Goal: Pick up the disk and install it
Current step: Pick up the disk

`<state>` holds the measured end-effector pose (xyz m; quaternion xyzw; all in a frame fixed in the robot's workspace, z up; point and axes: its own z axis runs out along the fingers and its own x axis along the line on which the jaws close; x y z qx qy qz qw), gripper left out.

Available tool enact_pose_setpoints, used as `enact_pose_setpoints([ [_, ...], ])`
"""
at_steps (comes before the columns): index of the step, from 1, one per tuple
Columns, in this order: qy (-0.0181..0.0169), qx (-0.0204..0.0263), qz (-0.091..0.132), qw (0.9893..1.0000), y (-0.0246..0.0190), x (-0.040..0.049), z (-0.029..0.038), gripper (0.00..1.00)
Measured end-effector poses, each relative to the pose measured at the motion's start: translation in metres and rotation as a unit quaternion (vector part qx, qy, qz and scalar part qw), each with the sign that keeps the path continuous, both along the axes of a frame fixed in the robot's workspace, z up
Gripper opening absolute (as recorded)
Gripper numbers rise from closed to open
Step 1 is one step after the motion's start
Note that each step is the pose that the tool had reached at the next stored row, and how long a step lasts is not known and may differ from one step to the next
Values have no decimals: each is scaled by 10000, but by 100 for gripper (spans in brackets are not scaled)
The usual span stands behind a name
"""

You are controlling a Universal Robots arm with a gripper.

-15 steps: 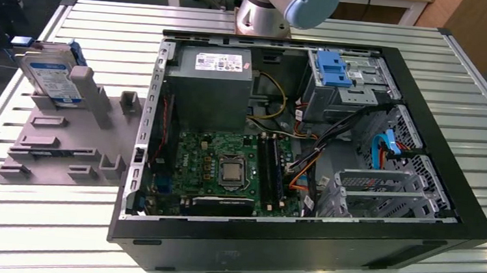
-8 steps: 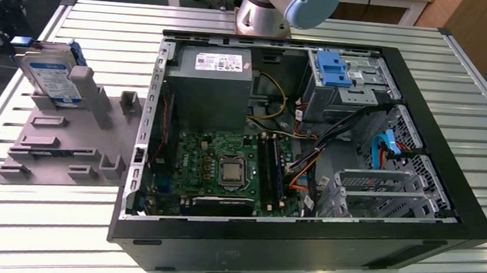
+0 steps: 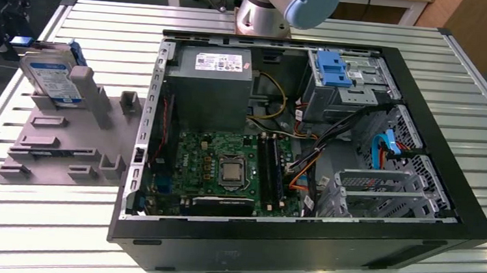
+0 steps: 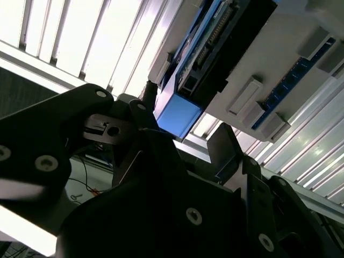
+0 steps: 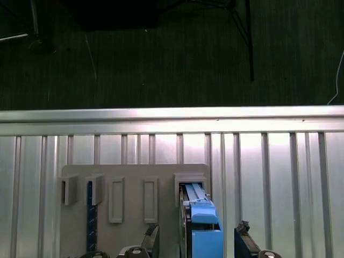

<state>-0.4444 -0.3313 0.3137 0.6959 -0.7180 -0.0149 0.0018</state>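
Hangs over the disk (image 5: 203, 228) in the first wrist view, hand (image 5: 196, 242) spread wide, 2 fingers (image 5: 152, 237) flanking the blue rail (image 5: 200, 207), touching neither side. For the disk (image 3: 52, 79) itself: stood on edge in the grey holder (image 3: 60, 142) on the bench (image 3: 105, 15), upper left of the exterior view.

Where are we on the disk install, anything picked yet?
Done: nothing visible yet. The disk stands on edge in the grey fixture beside the computer case. In hand: in the first wrist view the tool is open, its fingers either side of the disk's blue rail, not closed on it. Left: the grasp, the lift and seating it in the case.
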Motion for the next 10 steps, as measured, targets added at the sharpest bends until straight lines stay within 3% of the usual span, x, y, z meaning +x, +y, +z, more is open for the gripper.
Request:
enact_pose_setpoints([
  [10, -1, 0, 0, 10000, 32, 0, -24, 65],
])
